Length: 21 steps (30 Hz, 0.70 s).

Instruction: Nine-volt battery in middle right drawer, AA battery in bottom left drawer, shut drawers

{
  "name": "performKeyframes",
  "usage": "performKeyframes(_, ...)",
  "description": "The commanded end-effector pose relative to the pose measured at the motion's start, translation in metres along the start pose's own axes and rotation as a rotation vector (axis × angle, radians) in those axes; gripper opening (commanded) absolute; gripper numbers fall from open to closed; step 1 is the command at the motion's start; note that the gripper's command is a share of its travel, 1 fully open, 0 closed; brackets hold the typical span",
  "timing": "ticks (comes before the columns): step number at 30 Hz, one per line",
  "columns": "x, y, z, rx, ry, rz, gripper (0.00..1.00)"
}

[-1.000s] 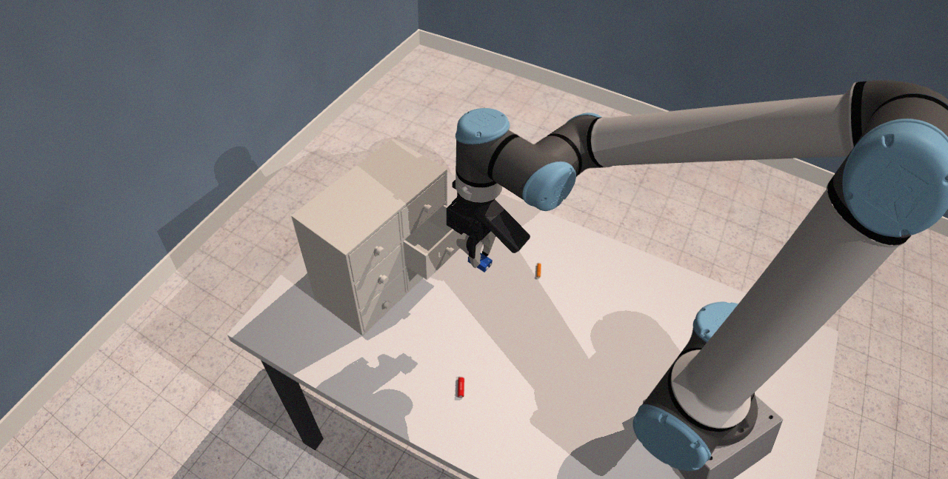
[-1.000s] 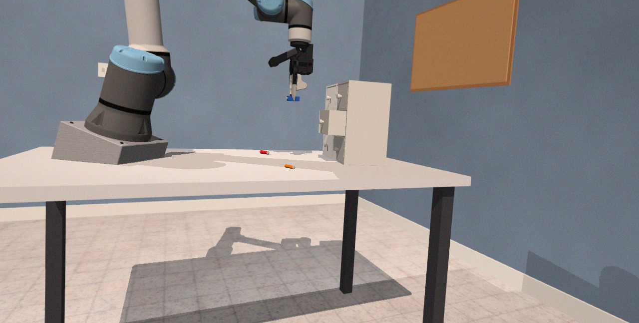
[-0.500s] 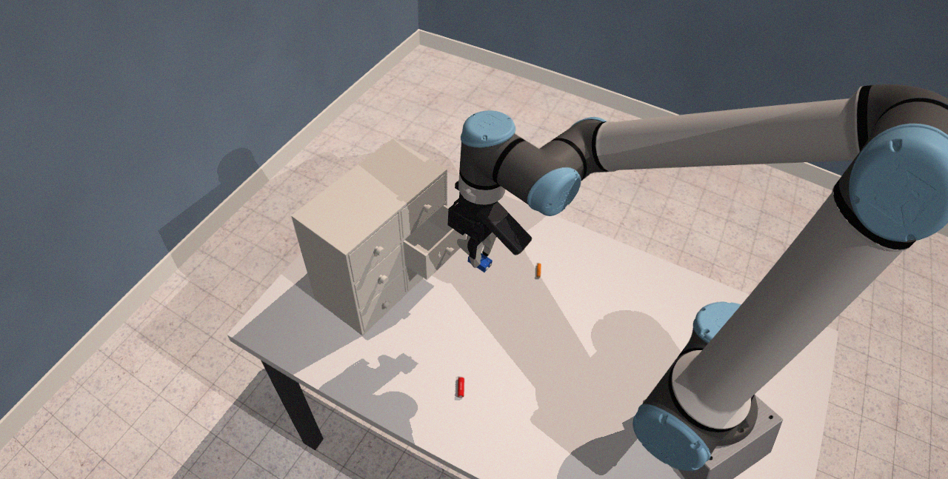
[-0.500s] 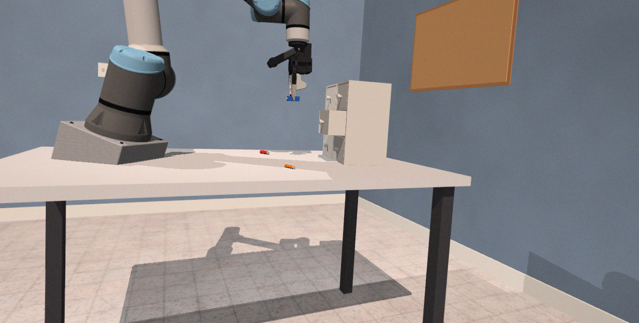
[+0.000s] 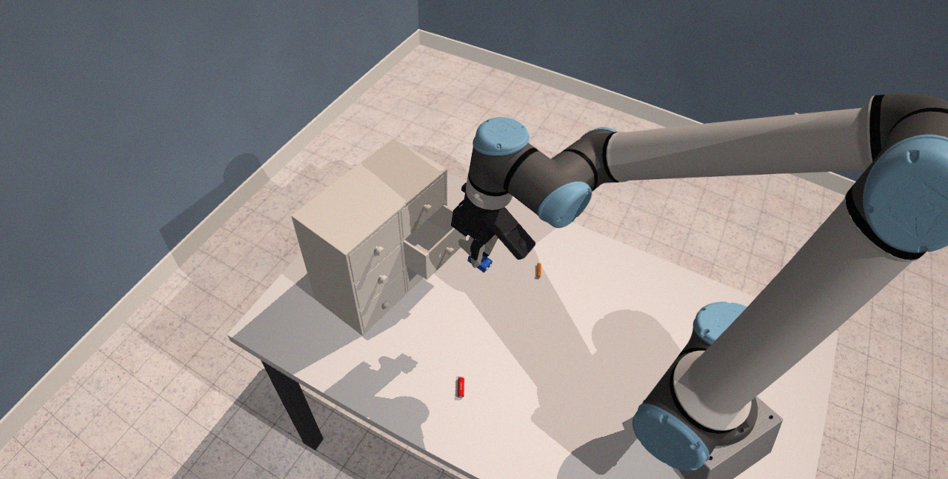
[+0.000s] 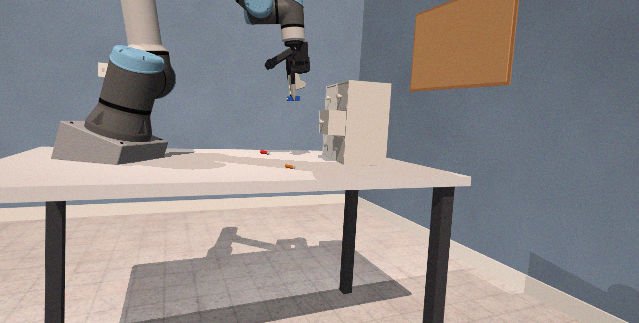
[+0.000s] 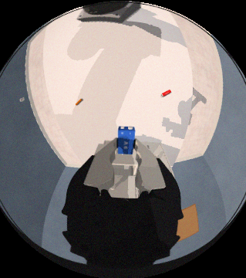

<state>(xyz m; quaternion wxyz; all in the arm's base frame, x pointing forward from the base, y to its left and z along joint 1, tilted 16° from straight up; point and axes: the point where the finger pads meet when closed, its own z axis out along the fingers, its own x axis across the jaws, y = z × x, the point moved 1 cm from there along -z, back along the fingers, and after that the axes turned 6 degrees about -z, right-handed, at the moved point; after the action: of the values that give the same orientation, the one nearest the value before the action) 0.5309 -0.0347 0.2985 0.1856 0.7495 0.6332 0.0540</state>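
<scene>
My gripper is shut on a blue nine-volt battery and holds it high above the table. It hangs a little out from the front of the beige chest, about level with the top row of drawers in the side view. The right drawer of the middle row stands pulled out; the other drawers look shut. The wrist view shows the battery sticking out between the fingers. A small orange cylinder lies on the table beyond the gripper. A small red cylinder lies nearer the front edge.
The robot base stands at the far end of the table from the chest. The chest is close to the table's corner and edges. A cork board hangs on the wall behind it.
</scene>
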Motion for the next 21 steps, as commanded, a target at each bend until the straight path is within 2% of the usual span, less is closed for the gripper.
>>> performKeyframes(1, -0.0001, 0.0002, -0.0005, -0.03, -0.003, 0.0, 0.13)
performKeyframes(13, 0.0001, -0.0017, 0.0001, -0.146, -0.015, 0.0, 0.13)
performKeyframes(15, 0.0001, -0.0017, 0.0001, -0.146, -0.015, 0.0, 0.13)
performKeyframes(21, 0.0003, -0.0029, 0.0004, -0.215, -0.022, 0.0, 0.13)
